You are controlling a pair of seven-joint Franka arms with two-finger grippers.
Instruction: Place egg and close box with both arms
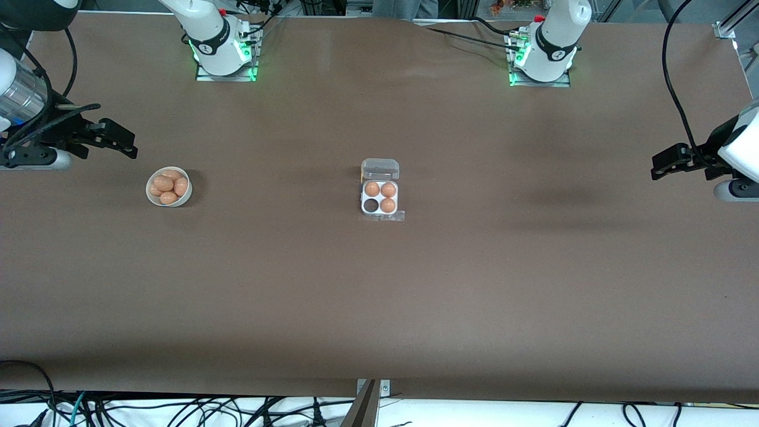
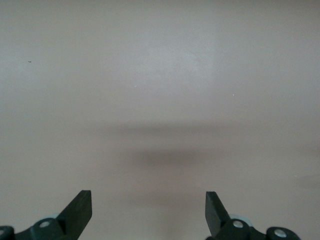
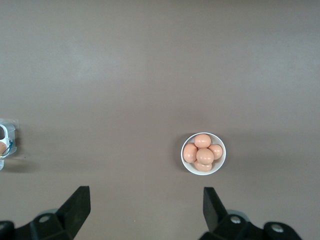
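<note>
The box point(image 1: 363, 209) sits at the middle of the table, its clear lid point(image 1: 380, 169) folded open toward the robots' bases. Three eggs point(image 1: 388, 205) fill its cells, and one cell point(image 1: 372, 205) is empty. Several more orange-brown eggs point(image 1: 168, 187) point(image 3: 204, 155) are heaped in a white bowl point(image 1: 149, 193) point(image 3: 224, 155) toward the right arm's end of the table. My right gripper point(image 1: 126, 142) point(image 3: 146, 197) hangs open and empty over the table beside the bowl. My left gripper point(image 1: 657, 167) point(image 2: 148, 200) hangs open and empty over bare table at the left arm's end.
The brown table point(image 1: 379, 296) stretches wide all round the box and the bowl. An edge of the box point(image 3: 5, 142) shows at the side of the right wrist view. Cables point(image 1: 178, 409) run along the table's front edge.
</note>
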